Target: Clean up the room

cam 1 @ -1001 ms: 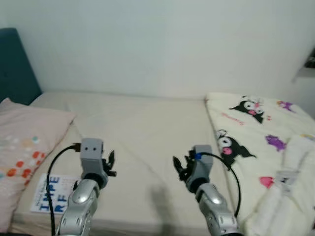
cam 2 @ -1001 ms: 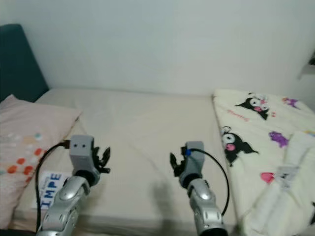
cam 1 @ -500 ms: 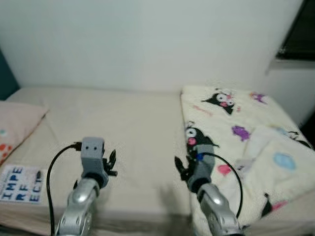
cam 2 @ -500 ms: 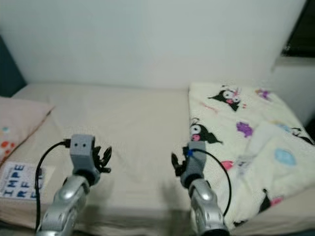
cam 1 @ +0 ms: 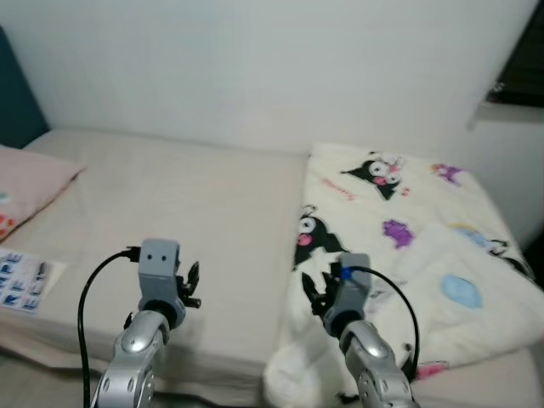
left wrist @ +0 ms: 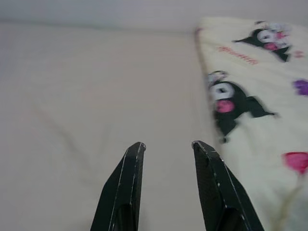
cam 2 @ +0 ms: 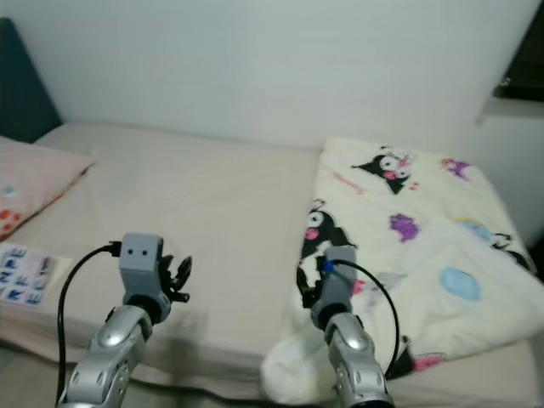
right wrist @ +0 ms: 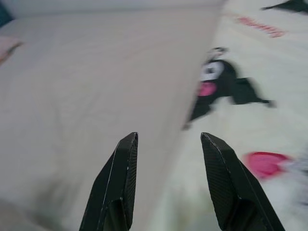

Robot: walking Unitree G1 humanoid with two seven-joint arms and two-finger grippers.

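Both pincers hover empty with fingers parted over the bed [cam 1: 170,195]: left pincer [left wrist: 166,147] above bare sheet, right pincer [right wrist: 168,139] at the rumpled cartoon blanket [cam 1: 399,229], just ahead. Smoothing it likely needs a grip on its near edge.

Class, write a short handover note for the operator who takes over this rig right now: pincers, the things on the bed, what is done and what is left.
Left pincer: open, empty, held over the bare mattress.
Right pincer: open, empty, at the near edge of the cartoon blanket.
Blanket lies rumpled on the bed's right half, one corner hanging off the front.
Pink pillow and a printed sheet lie at the left.
Nothing grasped yet; straightening the blanket is probably next.
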